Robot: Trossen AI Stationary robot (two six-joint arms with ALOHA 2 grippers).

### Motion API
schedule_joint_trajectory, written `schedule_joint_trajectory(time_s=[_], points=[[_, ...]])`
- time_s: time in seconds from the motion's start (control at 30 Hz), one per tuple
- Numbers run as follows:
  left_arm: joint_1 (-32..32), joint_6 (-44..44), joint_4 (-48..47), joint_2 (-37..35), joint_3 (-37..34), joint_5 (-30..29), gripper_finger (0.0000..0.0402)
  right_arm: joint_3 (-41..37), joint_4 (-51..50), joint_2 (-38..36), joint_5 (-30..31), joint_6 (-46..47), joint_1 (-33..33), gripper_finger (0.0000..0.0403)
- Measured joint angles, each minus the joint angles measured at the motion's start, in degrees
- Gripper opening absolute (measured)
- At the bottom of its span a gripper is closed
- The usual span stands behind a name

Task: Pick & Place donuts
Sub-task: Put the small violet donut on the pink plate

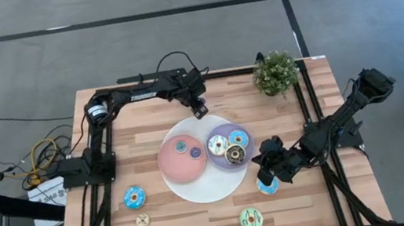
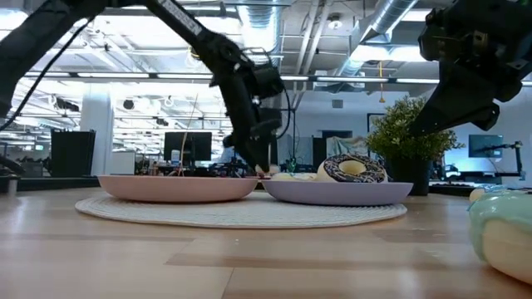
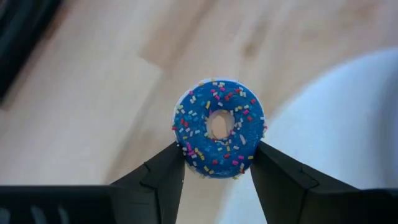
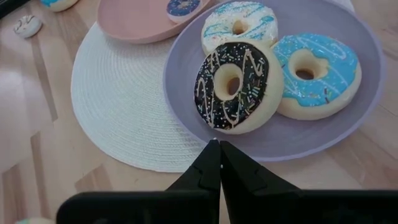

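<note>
My left gripper [image 1: 200, 111] is over the table just beyond the far edge of the white mat, shut on a small dark-blue sprinkled donut [image 3: 219, 127]. My right gripper [image 4: 217, 148] is shut and empty, hovering by the near right rim of the purple plate [image 4: 367, 118]. That plate holds a chocolate donut [image 4: 235, 84], a light-blue donut [image 4: 314, 71] and a white-and-blue donut [image 4: 239, 25]. The pink plate [image 1: 170, 165] holds two small donuts. On the bare table lie a blue donut [image 1: 134, 196], a small tan donut [image 1: 143, 220], a green donut [image 1: 251, 218] and a light-blue donut [image 1: 269, 187] beside the right gripper. My left gripper pinches the small dark-blue donut between its two fingers [image 3: 166, 171], one on each side of the outer rim [image 3: 186, 152]. The fingers point down from above. The iced, sprinkled face is turned up toward the wrist. Whether the donut still touches the table I cannot tell.
A round white mat [image 1: 197, 189] lies under both plates at the table's middle. A green potted plant [image 1: 275, 72] stands at the far right edge. Bare wood shows along the near edge and on the left side.
</note>
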Motion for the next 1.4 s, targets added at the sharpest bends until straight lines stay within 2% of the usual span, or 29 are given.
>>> schedule_joint_trajectory(time_s=[0.13, 0.23, 0.37, 0.57, 0.73, 1.03, 1.4], points=[[-3.68, -2.02, -0.33, -4.7, -3.81, -1.79, 0.0166, 0.0, 0.04, -0.02, -0.05, 0.02, 0.01, 0.0001], [-6.65, -4.51, -0.19, -10.06, -9.33, -4.8, 0.0166, 0.0, 0.49, -0.02, -0.07, 0.02, 0.01, 0.0001], [-10.9, -9.46, 0.91, -19.26, -19.74, -5.2, 0.0166, 0.0, 0.83, -0.02, -0.03, 0.45, 0.33, 0.0001], [-20.71, -22.74, 6.4, -33.98, -37.63, -13.83, 0.0166, 0.0, 0.87, -0.02, 0.26, 1.07, 1.66, 0.0001], [-28.22, -30.78, 11.32, -38.9, -46.95, -16.72, 0.0166, 0.0, 0.88, -0.02, 0.3, 1.05, 1.39, 0.0001], [-33.65, -35.66, 9.15, -38.68, -49.57, -19.18, 0.0166, 0.0, 1.64, -0.02, 0.28, 1.02, -0.7, 0.0001], [-33.99, -35.38, 7.63, -36.76, -49.59, -19.64, 0.0172, 0.0, 2.34, -0.01, 0.18, 0.5, -2.03, 0.0001]])
